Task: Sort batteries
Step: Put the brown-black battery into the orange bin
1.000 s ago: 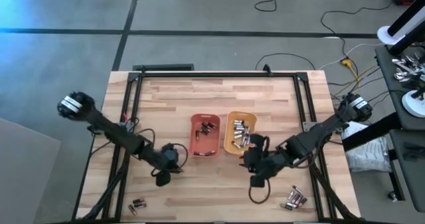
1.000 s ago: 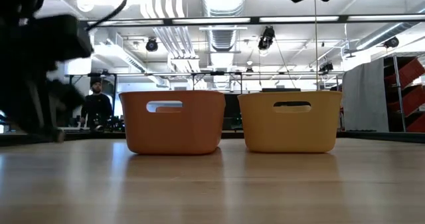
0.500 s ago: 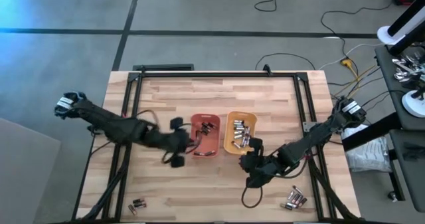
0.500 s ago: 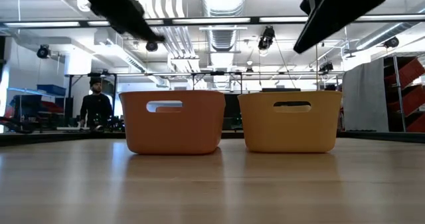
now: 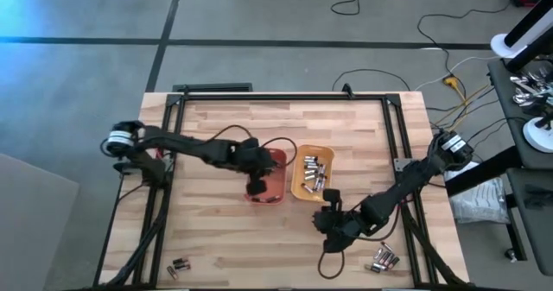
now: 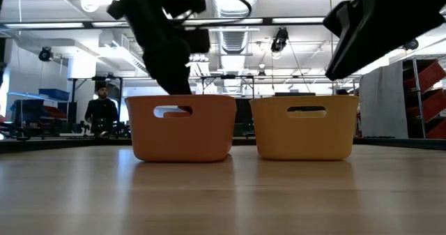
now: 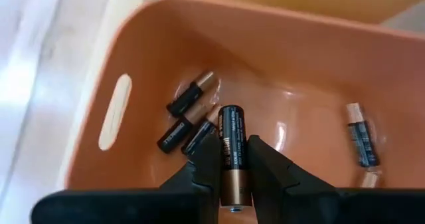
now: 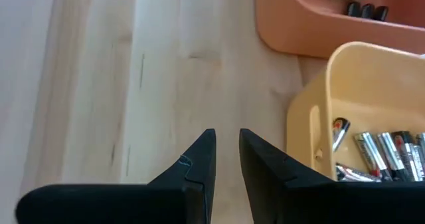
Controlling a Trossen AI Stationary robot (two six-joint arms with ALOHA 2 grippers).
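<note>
Left gripper (image 7: pixel 230 174) has swung from the table's near-left area to above the orange tray (image 5: pixel 278 184), pinching a dark copper-banded battery (image 7: pixel 232 154) over the matching cells (image 7: pixel 189 121) inside; release looks next. Right gripper (image 8: pixel 226 159) has backed off the yellow tray (image 5: pixel 296 187) of silvery batteries (image 5: pixel 314 172), fingers nearly together, empty. Loose batteries (image 5: pixel 385 258) remain at the table's near edge.
</note>
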